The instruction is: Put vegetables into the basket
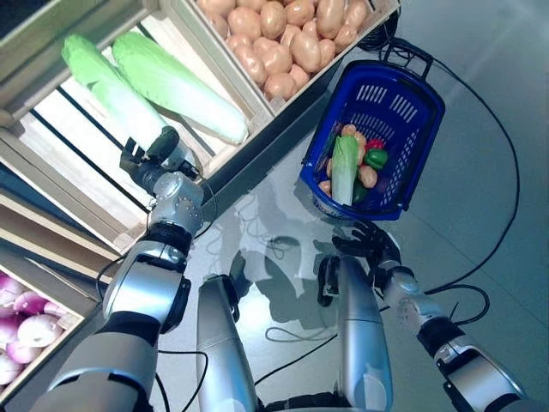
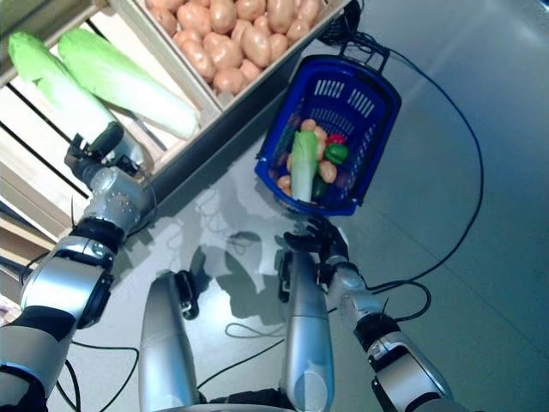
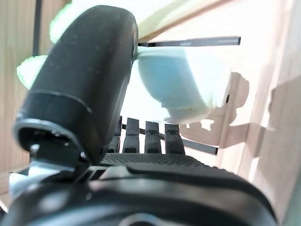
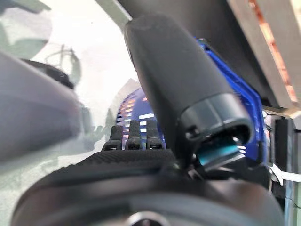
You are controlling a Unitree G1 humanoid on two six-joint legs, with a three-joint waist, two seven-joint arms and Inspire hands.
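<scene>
The blue plastic basket stands on the grey floor beside the wooden stand. In it lie a napa cabbage, a green pepper, a small red vegetable and potatoes. My left hand reaches into a wooden crate, open, at the white base of a napa cabbage. In the left wrist view the cabbage's base lies just past my straight fingers. My right hand is open just outside the basket's near rim; the basket also shows in the right wrist view.
A second napa cabbage lies beside the first in the same crate. The stand's slanted crates border the floor at the left and back. The grey floor spreads to the right of the basket.
</scene>
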